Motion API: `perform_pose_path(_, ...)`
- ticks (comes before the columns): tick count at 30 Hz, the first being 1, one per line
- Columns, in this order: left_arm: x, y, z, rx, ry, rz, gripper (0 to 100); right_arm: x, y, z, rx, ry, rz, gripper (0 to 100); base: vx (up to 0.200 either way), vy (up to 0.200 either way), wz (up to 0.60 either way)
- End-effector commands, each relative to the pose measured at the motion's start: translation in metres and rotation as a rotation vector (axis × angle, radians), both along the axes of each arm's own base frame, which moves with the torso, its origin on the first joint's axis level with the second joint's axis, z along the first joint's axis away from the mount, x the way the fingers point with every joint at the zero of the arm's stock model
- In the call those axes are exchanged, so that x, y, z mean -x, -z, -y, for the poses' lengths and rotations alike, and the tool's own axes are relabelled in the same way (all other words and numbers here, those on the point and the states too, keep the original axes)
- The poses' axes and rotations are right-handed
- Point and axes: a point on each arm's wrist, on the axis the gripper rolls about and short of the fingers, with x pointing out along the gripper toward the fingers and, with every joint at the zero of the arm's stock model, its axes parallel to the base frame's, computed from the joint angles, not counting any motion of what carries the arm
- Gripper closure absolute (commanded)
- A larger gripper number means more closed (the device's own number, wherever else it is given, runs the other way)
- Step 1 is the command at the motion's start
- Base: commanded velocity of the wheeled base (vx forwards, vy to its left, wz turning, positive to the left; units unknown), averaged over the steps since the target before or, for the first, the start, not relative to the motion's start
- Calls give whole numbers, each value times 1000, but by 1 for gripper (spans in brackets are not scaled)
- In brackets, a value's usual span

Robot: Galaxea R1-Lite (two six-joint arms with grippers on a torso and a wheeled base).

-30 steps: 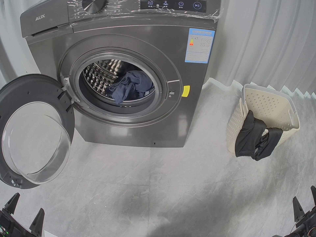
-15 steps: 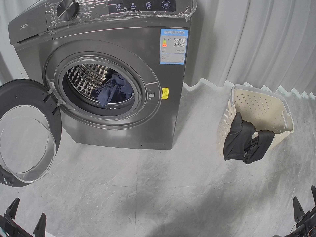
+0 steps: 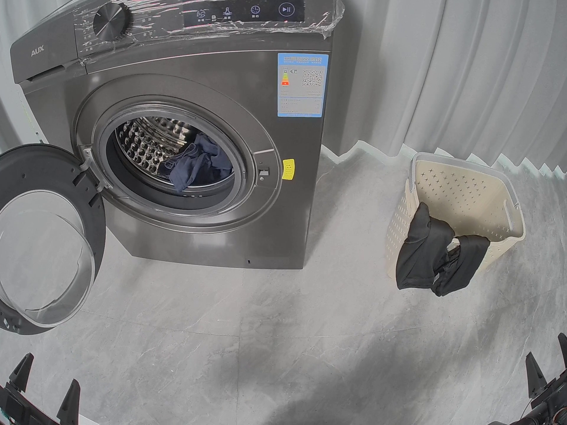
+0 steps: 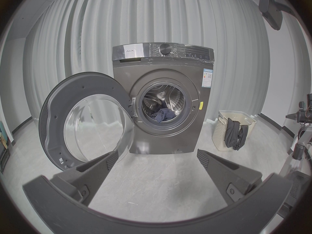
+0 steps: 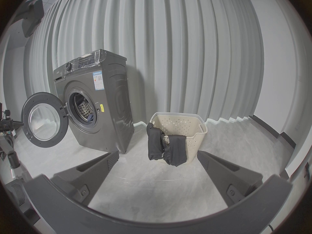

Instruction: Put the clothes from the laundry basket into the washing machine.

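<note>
A dark grey front-loading washing machine [image 3: 236, 78] stood on the pale grey marbled floor [image 3: 295, 337] with its round opening facing the near side. Its round door with a clear window [image 3: 41, 255] was swung fully open to the left. In the lower front of the steel drum lay a crumpled navy garment [image 3: 195, 166], its long axis running roughly left to right and one end trailing toward the near left of the opening.

Well apart to the right stood a cream perforated plastic laundry basket [image 3: 466, 190], mouth upward. A black garment [image 3: 428, 255] was draped over its near rim in two folds. Its long axis ran down the outside wall and its lower ends pointed at the floor.

Clear plastic film [image 3: 207, 13] covered the control panel, which had a round dial [image 3: 109, 22] and lit symbols. There was pale lettering at the panel's left end. A blue-and-white label [image 3: 302, 85] sat at the upper right of the front, its print too small to make out, with a small yellow sticker [image 3: 288, 169] below it.

The left gripper [image 4: 157, 151] hung low at the near left with its jaws released, spread wide and holding nothing. The right gripper [image 5: 157, 151] hung at the near right, its jaws likewise released. A pleated grey curtain [image 3: 443, 60] hung behind.
</note>
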Motion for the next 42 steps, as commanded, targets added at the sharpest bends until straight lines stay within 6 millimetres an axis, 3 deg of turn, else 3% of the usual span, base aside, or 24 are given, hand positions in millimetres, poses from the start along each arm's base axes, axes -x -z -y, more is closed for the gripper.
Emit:
perform_pose_path(1,-1,4,0,1,0,-11,0,0,5,0,0,-1,-6,0,0,-200,0)
perform_pose_path(38,-1,5,-1,15,-35,-11,0,0,5,0,0,-1,-6,0,0,-200,0)
perform_pose_path(42,-1,5,-1,12,-34,-9,0,0,5,0,-1,-1,-6,0,0,0,0)
